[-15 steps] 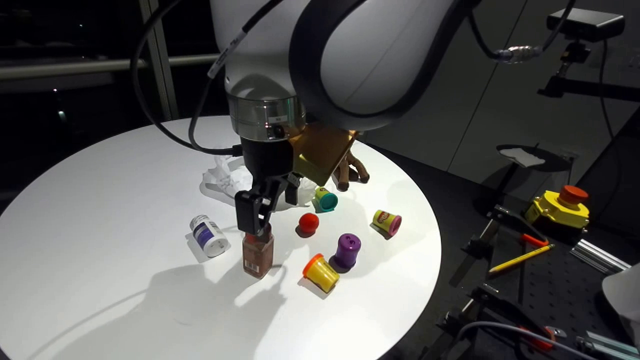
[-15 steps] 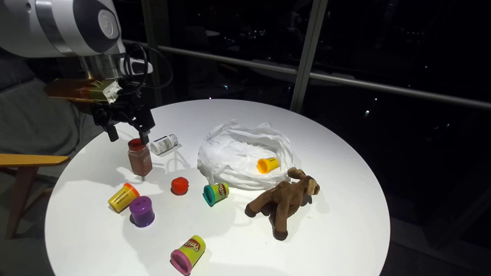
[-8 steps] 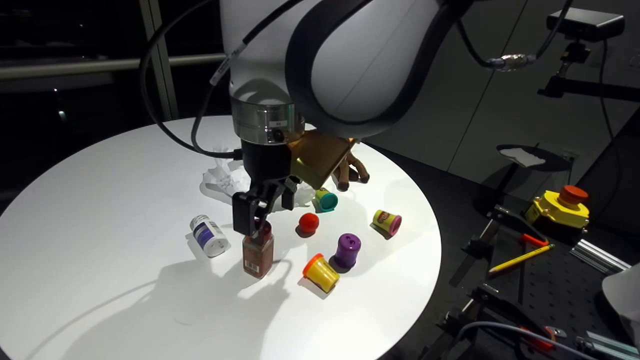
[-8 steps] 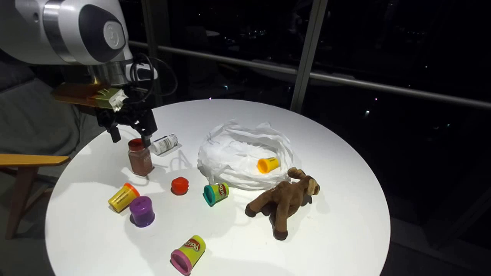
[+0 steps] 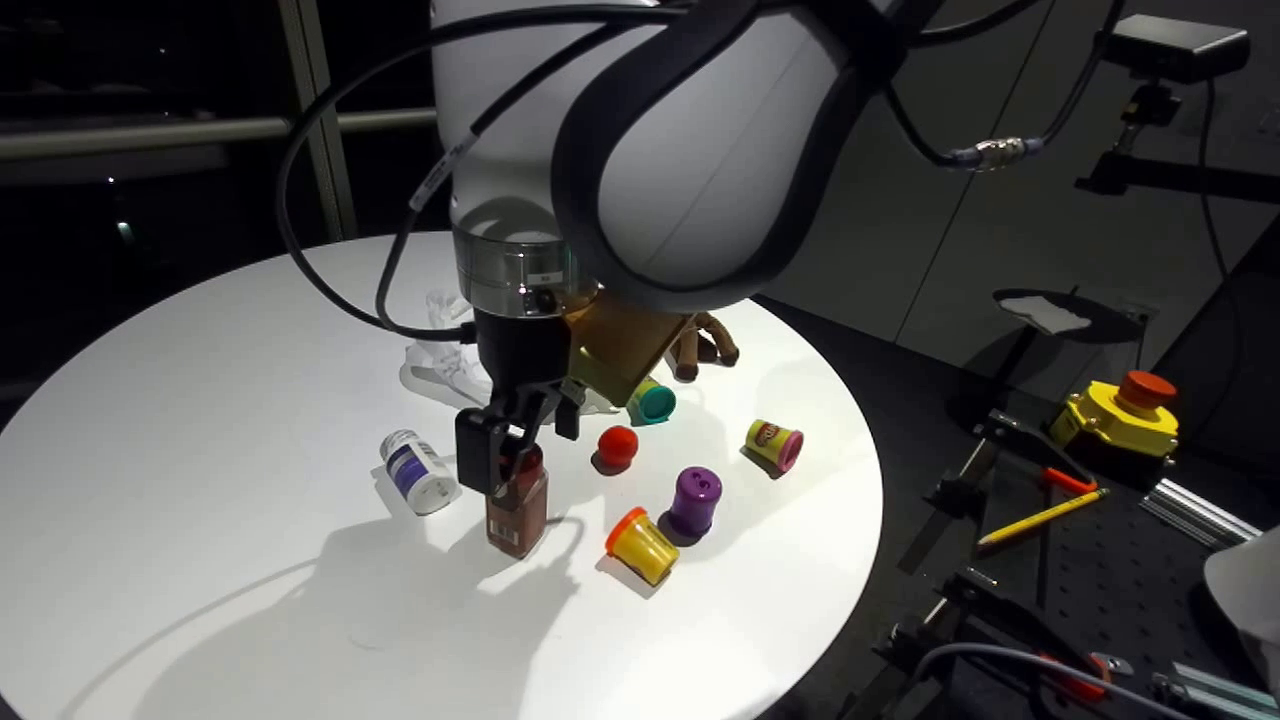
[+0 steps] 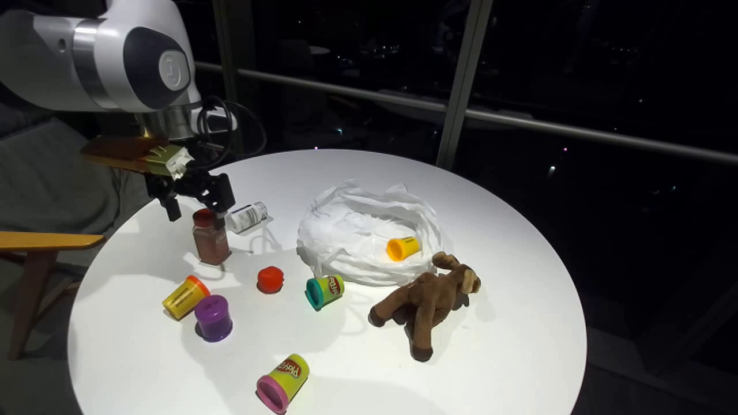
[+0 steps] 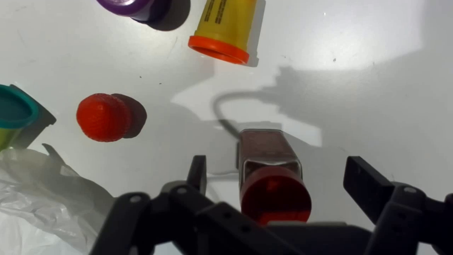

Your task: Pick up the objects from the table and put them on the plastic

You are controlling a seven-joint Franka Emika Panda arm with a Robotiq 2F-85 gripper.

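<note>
A brightly lit table [image 6: 501, 351] gleams against dark windows [image 6: 605, 69], broad shadows [image 5: 420, 610] across it; glare [image 7: 339, 49] whitens patches in the wrist view.

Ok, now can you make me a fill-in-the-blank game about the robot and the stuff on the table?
1. The red-lidded jar stands upright, but the white bottle has been laid down on its ____.
2. In the wrist view, the gripper is ____, not shut.
3. In an exterior view, the number of tubs showing inside the white plastic is ____.
4. The soft toy is mostly ____ in colour.

Missing words: side; open; one; brown.
</note>
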